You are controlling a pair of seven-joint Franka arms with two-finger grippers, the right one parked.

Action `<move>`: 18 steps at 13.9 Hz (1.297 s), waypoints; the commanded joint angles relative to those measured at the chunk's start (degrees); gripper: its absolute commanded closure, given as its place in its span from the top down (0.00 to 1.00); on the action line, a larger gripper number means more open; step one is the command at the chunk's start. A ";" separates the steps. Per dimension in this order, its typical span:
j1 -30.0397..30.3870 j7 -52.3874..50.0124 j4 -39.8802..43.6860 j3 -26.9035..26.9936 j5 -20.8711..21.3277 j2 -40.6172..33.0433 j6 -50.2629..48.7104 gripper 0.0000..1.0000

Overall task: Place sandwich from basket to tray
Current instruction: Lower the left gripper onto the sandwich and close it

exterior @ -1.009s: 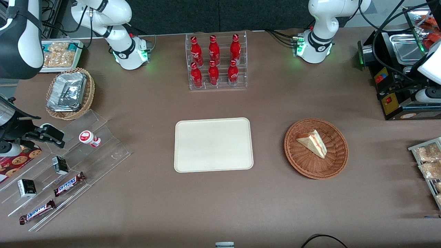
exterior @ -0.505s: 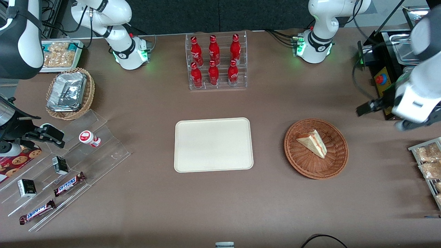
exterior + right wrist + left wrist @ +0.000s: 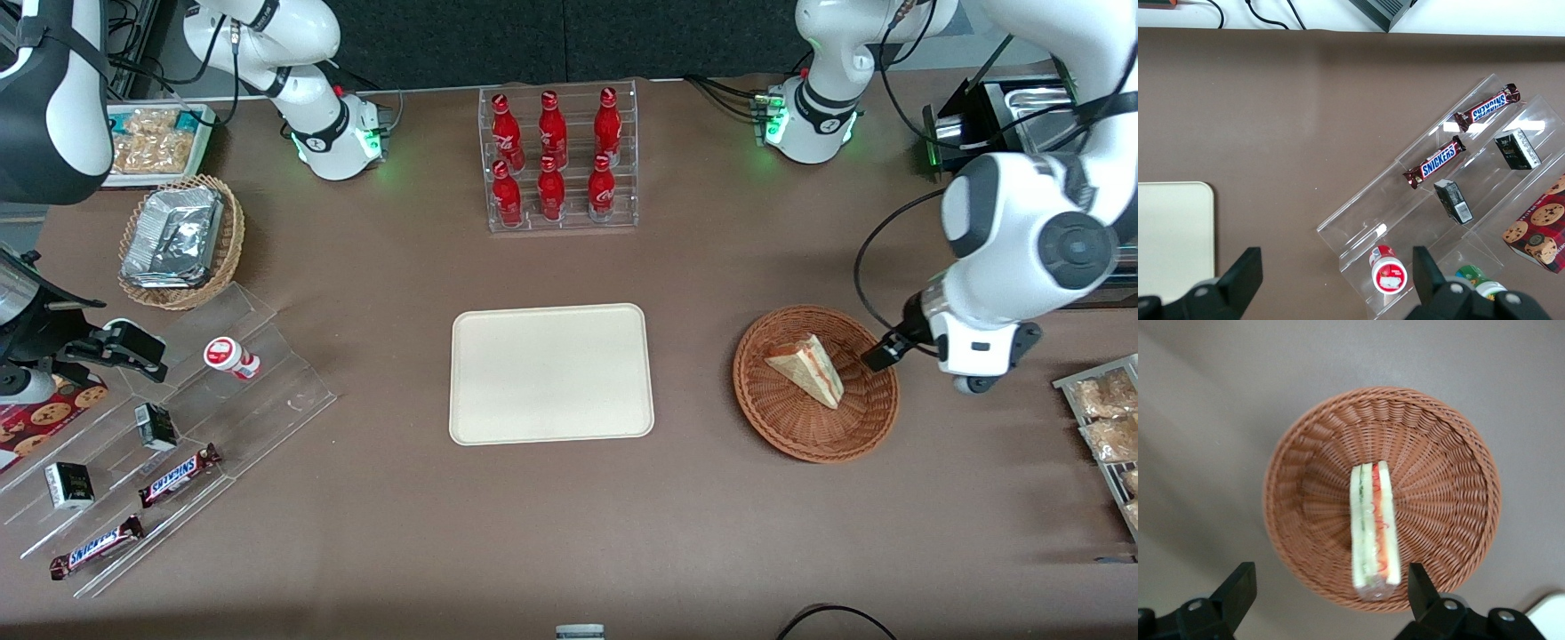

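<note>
Tray (image 3: 551, 373) at frame center, bare, unchanged. Basket (image 3: 867, 418) center-right, same spot, sandwich (image 3: 807, 368) lying inside it, unmoved. Gripper (image 3: 1326, 597), half a second ago well off at the right edge, now hangs above the basket's edge toward the working arm's end, fingers (image 3: 1238, 587) spread wide, holding nothing.

A brown cloth-covered table (image 3: 551, 533) fills the scene under even light, with a dark wall (image 3: 569, 36) at its back edge.
</note>
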 commanded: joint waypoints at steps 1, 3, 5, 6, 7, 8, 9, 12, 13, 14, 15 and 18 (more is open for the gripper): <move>-2.77 -10.55 -1.86 0.21 -0.27 2.33 5.10 1.00; -3.65 -12.51 -4.04 0.21 -0.35 3.66 9.65 1.00; -4.18 -14.87 -8.00 0.21 -0.36 4.10 15.98 1.00; -4.18 -15.32 -9.67 0.21 -0.36 4.63 18.79 1.00; -4.18 -15.32 -10.99 0.21 -0.36 5.50 21.26 1.00; -4.18 -15.41 -12.22 0.21 -0.27 6.38 23.63 1.00; -4.18 -15.41 -13.28 0.21 -0.18 7.35 25.48 1.00; -4.18 -15.41 -13.90 0.21 -0.18 9.55 28.22 1.00; -4.18 -15.50 -13.82 0.21 -0.18 10.08 28.49 0.87; -4.18 -15.41 -13.82 0.21 -0.18 10.17 28.49 0.54; -4.18 -15.41 -13.73 0.21 -0.18 10.08 28.49 0.28; -4.18 -14.19 -13.12 0.21 0.08 8.60 27.88 0.00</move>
